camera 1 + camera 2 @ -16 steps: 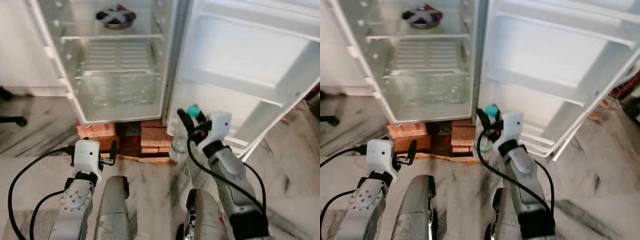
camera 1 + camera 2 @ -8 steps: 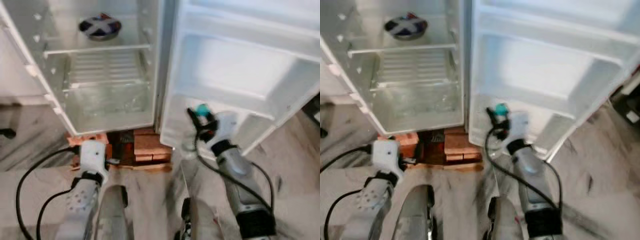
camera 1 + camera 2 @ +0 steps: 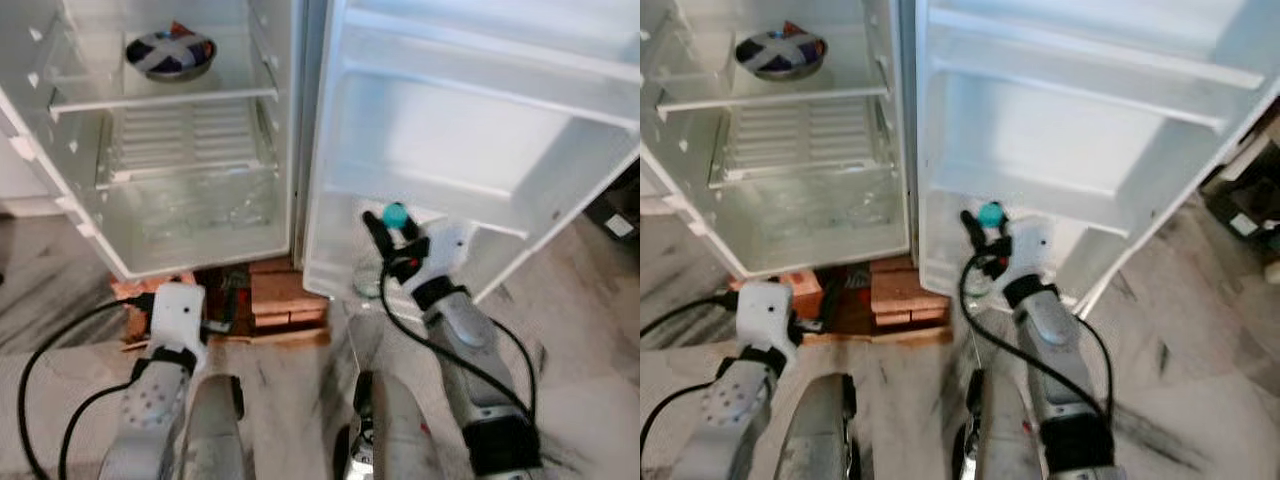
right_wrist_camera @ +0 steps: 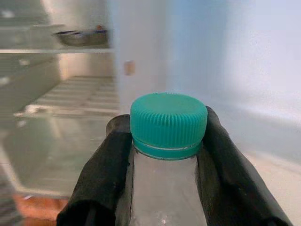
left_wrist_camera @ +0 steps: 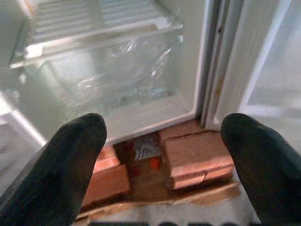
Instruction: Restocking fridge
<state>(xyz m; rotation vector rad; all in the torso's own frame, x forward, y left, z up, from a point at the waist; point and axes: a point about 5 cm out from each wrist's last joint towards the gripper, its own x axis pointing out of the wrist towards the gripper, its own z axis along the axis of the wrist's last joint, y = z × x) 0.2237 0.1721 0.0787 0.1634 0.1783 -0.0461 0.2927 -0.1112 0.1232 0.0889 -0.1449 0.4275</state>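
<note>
A clear plastic bottle (image 4: 164, 193) with a teal cap (image 3: 395, 213) hangs upright in my right gripper (image 3: 390, 235), which is shut on its neck just below the cap. It is held close in front of the lower shelf (image 3: 440, 195) of the open fridge door. In the right wrist view both black fingers (image 4: 101, 179) press the bottle's neck. My left gripper (image 5: 160, 141) is open and low, pointing at the bricks (image 3: 280, 298) under the fridge. The fridge body stands open, with a patterned bowl (image 3: 170, 52) on its glass shelf and a clear crisper drawer (image 3: 190, 205) below.
The fridge rests on red bricks (image 5: 193, 157) on a grey marbled floor (image 3: 580, 330). The open door (image 3: 480, 120) has white shelves across it. Dark objects (image 3: 615, 215) sit on the floor beyond the door's right edge.
The view has shifted closer to the fridge. My right gripper has carried the bottle up and forward to the door's lower shelf. The left gripper stays low and open.
</note>
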